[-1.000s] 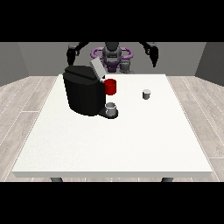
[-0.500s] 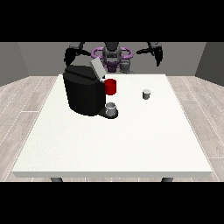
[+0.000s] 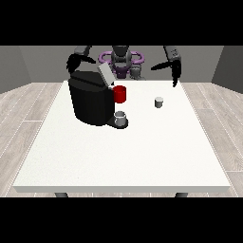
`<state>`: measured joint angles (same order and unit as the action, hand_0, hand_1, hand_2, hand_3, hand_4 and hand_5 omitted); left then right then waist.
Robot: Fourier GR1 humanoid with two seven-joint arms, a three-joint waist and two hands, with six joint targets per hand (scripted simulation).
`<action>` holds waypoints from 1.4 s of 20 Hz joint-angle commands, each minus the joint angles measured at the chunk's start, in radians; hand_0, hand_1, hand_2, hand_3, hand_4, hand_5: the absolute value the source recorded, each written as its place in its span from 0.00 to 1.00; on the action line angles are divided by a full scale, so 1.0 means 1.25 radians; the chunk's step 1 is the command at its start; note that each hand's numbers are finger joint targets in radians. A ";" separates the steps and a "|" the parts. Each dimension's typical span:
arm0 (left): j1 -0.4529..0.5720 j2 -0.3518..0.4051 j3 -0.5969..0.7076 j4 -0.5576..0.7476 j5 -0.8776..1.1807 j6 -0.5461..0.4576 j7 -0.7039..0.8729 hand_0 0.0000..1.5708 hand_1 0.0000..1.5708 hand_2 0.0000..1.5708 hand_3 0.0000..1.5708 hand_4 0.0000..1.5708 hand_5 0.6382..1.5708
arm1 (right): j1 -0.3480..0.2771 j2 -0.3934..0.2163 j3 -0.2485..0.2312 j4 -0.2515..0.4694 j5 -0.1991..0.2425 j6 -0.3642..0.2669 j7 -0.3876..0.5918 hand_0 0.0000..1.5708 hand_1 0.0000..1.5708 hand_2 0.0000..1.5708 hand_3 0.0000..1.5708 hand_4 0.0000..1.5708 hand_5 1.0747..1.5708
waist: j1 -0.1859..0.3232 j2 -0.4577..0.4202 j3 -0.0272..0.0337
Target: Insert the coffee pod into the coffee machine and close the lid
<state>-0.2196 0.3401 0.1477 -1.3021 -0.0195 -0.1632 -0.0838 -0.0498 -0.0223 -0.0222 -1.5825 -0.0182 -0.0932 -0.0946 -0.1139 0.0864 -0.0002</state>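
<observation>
Pod waiting on the surface, lid up, both hands raised

Nearest me on the white surface point(image 3: 118, 161) I count one grey cup point(image 3: 121, 117) at the foot of the one black coffee machine point(image 3: 91, 101), its lid point(image 3: 105, 74) tilted open beside a red part point(image 3: 120, 94). At three o'clock of it stands one coffee pod point(image 3: 159, 102), alone; I judge it light, stiff and smooth (take it by its sides). Farther back, the hand at the view's right point(image 3: 174, 72) hangs above the pod, holding nothing, fingers seemingly relaxed; of the hand at the view's left point(image 3: 73, 62) I cannot tell.
</observation>
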 commanded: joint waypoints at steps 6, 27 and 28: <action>-0.110 0.064 0.031 0.209 -0.044 -0.029 -0.015 0.00 0.00 0.00 0.00 0.00 1.00 | -0.061 0.014 0.011 -0.005 -0.005 -0.025 0.039 0.00 0.00 0.00 0.00 0.16 1.00 | -0.011 0.057 -0.0002; -0.226 0.057 -0.047 0.470 -0.271 0.085 -0.082 0.39 0.39 0.47 0.30 0.00 1.00 | -0.118 0.006 0.019 0.092 0.058 -0.072 0.072 0.00 0.00 0.00 0.00 0.25 1.00 | -0.023 0.075 -0.0003; -0.231 0.065 -0.047 0.472 -0.277 0.084 -0.074 0.45 0.45 0.49 0.31 0.00 1.00 | -0.105 -0.022 -0.003 0.105 0.024 -0.022 0.042 0.00 0.00 0.00 0.00 0.27 1.00 | -0.035 0.081 -0.0001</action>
<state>-0.4924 0.3941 0.0920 -0.7654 -0.3223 -0.0797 -0.1537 -0.1998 -0.0381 -0.0299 -1.4455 0.0235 -0.1536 -0.0225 -0.1298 0.1758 -0.0003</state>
